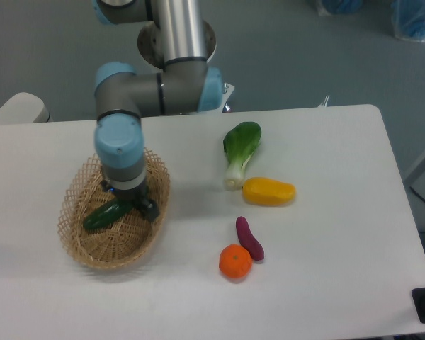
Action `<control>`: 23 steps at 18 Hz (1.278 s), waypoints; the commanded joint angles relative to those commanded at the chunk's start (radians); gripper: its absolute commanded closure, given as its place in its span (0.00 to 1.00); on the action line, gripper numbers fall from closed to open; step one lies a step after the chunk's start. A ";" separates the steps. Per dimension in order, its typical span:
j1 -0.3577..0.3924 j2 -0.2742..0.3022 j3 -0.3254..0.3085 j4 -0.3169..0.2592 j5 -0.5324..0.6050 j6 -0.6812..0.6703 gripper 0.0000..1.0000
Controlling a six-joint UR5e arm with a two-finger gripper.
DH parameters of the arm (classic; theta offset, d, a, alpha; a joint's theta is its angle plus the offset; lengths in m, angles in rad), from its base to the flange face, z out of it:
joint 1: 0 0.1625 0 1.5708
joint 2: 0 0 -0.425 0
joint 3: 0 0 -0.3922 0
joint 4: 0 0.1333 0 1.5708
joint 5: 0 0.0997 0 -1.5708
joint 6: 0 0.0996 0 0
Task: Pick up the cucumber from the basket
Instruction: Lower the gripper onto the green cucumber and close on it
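White table [340, 163], grey floor [326, 57] behind, blue bags [414, 18] at top right

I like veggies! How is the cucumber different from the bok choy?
The cucumber is dark green all over; the bok choy has green leaves and a white stalk. The cucumber lies in the basket, partly hidden under the gripper; the bok choy lies on the bare table in full view. The cucumber is slim and smooth; the bok choy widens at its leafy end. Both are green.
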 joint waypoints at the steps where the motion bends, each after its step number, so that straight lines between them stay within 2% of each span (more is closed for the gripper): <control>1: -0.006 -0.009 0.000 0.008 0.006 -0.002 0.00; 10: -0.017 -0.038 0.002 0.011 0.005 -0.035 0.00; 12: -0.017 -0.042 0.003 0.009 0.005 -0.037 0.15; 16: -0.017 -0.042 0.023 0.009 -0.003 -0.078 0.65; 17: -0.015 -0.040 0.023 0.009 -0.005 -0.078 0.74; 18: -0.015 -0.038 0.025 0.009 -0.005 -0.078 0.79; 23: -0.009 -0.026 0.034 0.008 -0.008 -0.074 0.79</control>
